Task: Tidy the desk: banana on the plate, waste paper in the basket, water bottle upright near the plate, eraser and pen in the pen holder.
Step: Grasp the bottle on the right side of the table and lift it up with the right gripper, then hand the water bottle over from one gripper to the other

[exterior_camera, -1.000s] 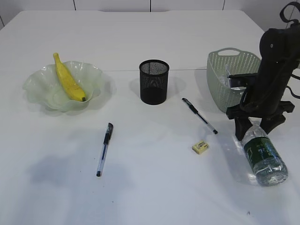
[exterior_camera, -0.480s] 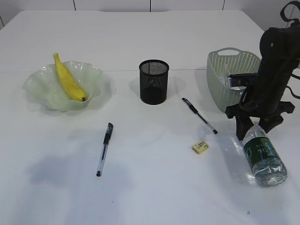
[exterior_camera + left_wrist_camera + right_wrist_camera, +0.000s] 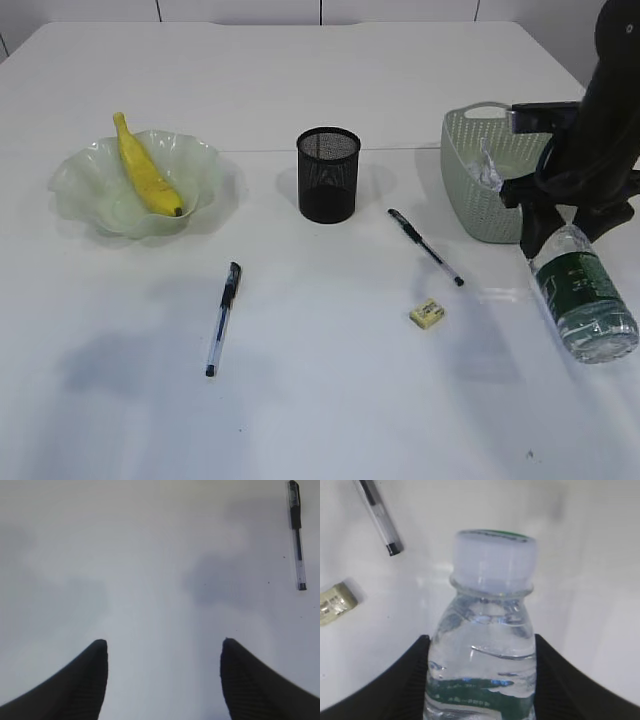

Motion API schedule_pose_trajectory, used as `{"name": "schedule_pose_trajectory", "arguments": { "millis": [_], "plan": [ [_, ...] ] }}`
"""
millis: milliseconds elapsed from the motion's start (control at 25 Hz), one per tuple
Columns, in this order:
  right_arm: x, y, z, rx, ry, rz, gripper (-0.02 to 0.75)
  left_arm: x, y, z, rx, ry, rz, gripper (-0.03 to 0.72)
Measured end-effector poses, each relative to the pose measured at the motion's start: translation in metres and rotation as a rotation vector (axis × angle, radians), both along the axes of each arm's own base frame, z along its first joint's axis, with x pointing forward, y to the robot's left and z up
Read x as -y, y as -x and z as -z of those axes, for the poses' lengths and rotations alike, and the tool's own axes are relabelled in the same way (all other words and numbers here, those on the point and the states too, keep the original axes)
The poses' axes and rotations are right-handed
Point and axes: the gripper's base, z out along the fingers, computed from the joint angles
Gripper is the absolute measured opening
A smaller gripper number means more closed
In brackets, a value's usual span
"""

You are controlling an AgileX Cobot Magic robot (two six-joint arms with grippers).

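Observation:
My right gripper [image 3: 558, 222] is shut on the water bottle [image 3: 584, 304], clear with a green label, and holds it lifted and tilted at the right; in the right wrist view the bottle [image 3: 482, 645] sits between the jaws [image 3: 481, 647]. The banana [image 3: 145, 170] lies in the pale green plate [image 3: 75, 195]. Crumpled paper [image 3: 487, 168] lies in the green basket [image 3: 470, 205]. Two pens lie on the table, one at front left [image 3: 223, 317] and one right of centre [image 3: 426, 247]. A yellow eraser [image 3: 427, 314] lies near it. The black mesh pen holder [image 3: 328, 175] stands in the middle. My left gripper [image 3: 162, 652] is open and empty.
The white table [image 3: 320, 400] reaches all edges of the exterior view but the top. The left wrist view shows a pen [image 3: 296, 532] at upper right above bare table. The right wrist view shows a pen tip [image 3: 382, 522] and the eraser [image 3: 335, 602] left of the bottle.
My right gripper has lifted the bottle off the table and moved it up and to the right. Nothing else has moved.

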Motion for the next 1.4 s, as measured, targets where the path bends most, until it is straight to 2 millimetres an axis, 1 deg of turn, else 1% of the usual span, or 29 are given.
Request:
{"name": "schedule_pose_trajectory", "arguments": {
  "millis": [80, 320, 440, 560, 680, 880, 1000, 1080, 1160, 1240, 1400],
  "plan": [
    [0.0, 0.004, -0.011, 0.018, -0.001, -0.006, 0.412, 0.0, 0.0, 0.0, 0.0, 0.0, 0.0, 0.496],
    [0.001, 0.019, -0.054, 0.105, -0.006, -0.013, 0.412, 0.0, 0.0, 0.0, 0.0, 0.002, 0.0, 0.496],
    [0.002, 0.032, -0.077, 0.159, -0.013, -0.012, 0.412, 0.0, 0.0, 0.0, 0.0, 0.002, 0.0, 0.496],
    [0.002, 0.049, -0.091, 0.206, -0.019, -0.01, 0.412, 0.0, 0.0, 0.0, 0.0, 0.002, 0.0, 0.496],
    [0.004, 0.071, -0.092, 0.228, -0.022, -0.021, 0.412, 0.0, 0.0, 0.0, -0.001, 0.003, 0.0, 0.496],
    [0.002, 0.113, -0.079, 0.261, -0.058, -0.067, 0.412, 0.0, 0.0, 0.0, -0.001, 0.003, 0.0, 0.496],
    [0.0, 0.138, -0.078, 0.335, -0.099, -0.121, 0.411, 0.0, 0.0, 0.0, -0.001, 0.003, 0.0, 0.496],
    [-0.004, 0.15, -0.078, 0.387, -0.136, -0.155, 0.411, 0.0, 0.0, 0.0, -0.001, 0.003, 0.0, 0.496],
    [-0.009, 0.159, -0.08, 0.425, -0.19, -0.207, 0.41, 0.0, 0.0, 0.0, 0.001, 0.004, 0.0, 0.496],
    [-0.015, 0.162, -0.084, 0.463, -0.248, -0.268, 0.41, 0.0, -0.001, 0.0, 0.007, 0.005, 0.0, 0.496],
    [-0.029, 0.159, -0.093, 0.567, -0.389, -0.376, 0.41, 0.001, -0.002, -0.001, 0.025, 0.007, 0.003, 0.496]
  ]
}}
